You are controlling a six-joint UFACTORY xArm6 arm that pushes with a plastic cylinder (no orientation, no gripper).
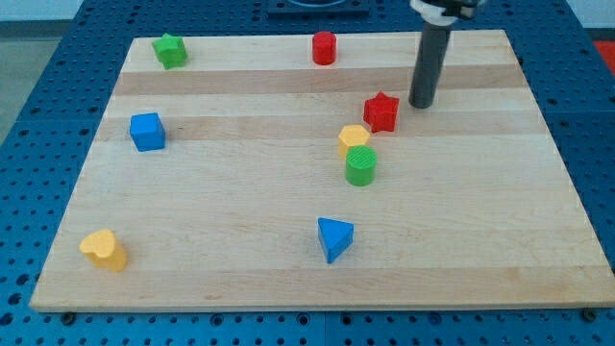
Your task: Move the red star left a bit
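Note:
The red star (381, 111) lies on the wooden board (240, 269), right of centre in the upper half. My tip (421, 104) stands just to the star's right and slightly above it in the view, a small gap away. A yellow block (354, 140) sits just below-left of the star, and a green cylinder (361, 166) touches the yellow block from below.
A red cylinder (325, 47) stands at the top centre. A green star (171, 50) is at the top left. A blue cube (147, 132) is at the left. A yellow heart-like block (104, 249) is at the bottom left. A blue triangle (334, 238) lies bottom centre.

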